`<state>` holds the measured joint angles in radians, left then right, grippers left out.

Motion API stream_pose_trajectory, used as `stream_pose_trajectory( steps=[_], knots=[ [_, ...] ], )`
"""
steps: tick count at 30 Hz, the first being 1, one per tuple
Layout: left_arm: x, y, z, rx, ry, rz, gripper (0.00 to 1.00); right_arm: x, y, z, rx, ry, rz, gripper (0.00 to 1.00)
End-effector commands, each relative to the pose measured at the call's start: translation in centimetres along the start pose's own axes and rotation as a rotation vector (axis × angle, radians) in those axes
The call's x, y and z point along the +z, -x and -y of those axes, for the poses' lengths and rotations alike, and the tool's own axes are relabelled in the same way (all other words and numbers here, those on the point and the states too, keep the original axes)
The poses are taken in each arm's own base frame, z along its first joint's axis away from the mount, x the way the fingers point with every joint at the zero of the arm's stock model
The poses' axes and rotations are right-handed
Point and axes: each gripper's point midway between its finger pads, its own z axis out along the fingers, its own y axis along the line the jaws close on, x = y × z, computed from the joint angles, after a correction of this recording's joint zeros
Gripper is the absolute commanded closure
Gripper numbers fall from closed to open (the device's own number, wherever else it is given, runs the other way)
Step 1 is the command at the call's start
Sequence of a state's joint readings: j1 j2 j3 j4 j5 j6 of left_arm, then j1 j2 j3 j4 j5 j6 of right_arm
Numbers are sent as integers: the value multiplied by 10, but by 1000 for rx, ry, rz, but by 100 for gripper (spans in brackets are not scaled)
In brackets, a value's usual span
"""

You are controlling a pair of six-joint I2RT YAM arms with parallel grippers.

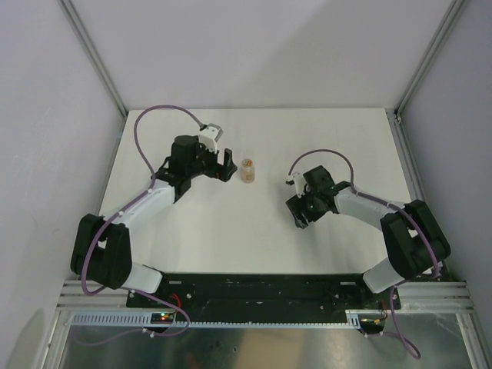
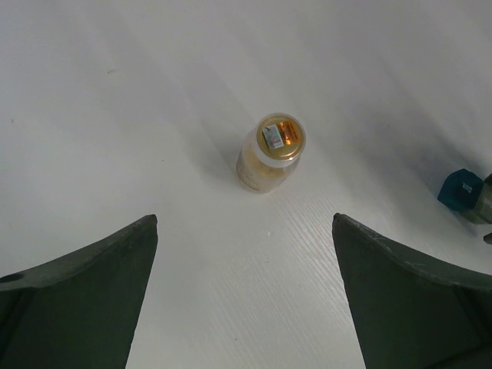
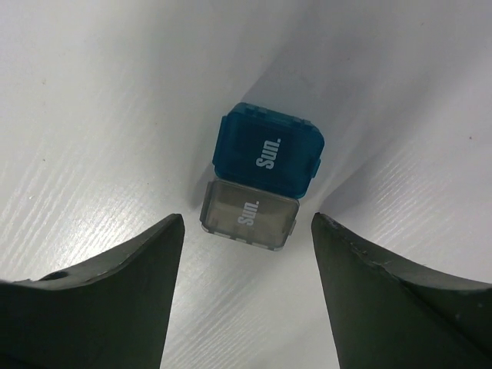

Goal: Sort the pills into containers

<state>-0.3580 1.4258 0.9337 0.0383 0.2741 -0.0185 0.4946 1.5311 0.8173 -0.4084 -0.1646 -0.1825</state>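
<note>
While both arms are over the white table (image 1: 192,254), the amber vial (image 1: 247,170) stands upright near the middle of it, and I'll place everything else from that vial. The left gripper (image 1: 227,165) sits just to the left of the vial, pointing at it but not touching. Its two dark fingers are spread wide with nothing between them.

From the left wrist camera the vial (image 2: 270,152) stands ahead of the left gripper (image 2: 244,219), beyond the fingertips and roughly in line with the gap. On its closed gold cap I can see a sticker, part silvery and part orange.

The right gripper (image 1: 298,214) is well to the right of the vial and nearer the arm bases. From above it hides whatever lies under it. The right wrist camera shows the teal box (image 3: 267,152) flat on the table, with "Sun." printed on it. The grey flap (image 3: 248,214) touches the box edge nearest the fingers and carries the same word. The right gripper (image 3: 247,219) is spread apart here too. Its fingertips stand on either side of the flap with bare table showing between each tip and the plastic, so it grips nothing.

The left wrist camera catches the teal box (image 2: 461,190) at the far right edge, well apart from the vial.
</note>
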Motion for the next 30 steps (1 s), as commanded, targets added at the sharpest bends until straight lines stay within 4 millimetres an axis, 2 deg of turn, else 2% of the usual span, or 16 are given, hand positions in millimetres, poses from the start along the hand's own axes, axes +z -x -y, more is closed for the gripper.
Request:
stream_pose_trajectory(
  steps=[1,6,12,18,23,30],
  knots=[
    [-9,11,4,32,3,42,2,-1,25,-3,11,10,61,28],
    [-12,9,2,59,9,41,2,2,29,-7,7,20,62,30],
    [-16,8,1,77,20,44,2,5,29,-6,1,10,49,38],
    [-26,10,9,110,-14,55,2,-9,38,-8,-34,15,79,62],
    [-49,9,44,184,-187,37,2,-45,60,-27,-170,115,176,76],
    [-87,29,116,221,-512,72,2,-116,85,-78,-397,330,320,81]
  ],
)
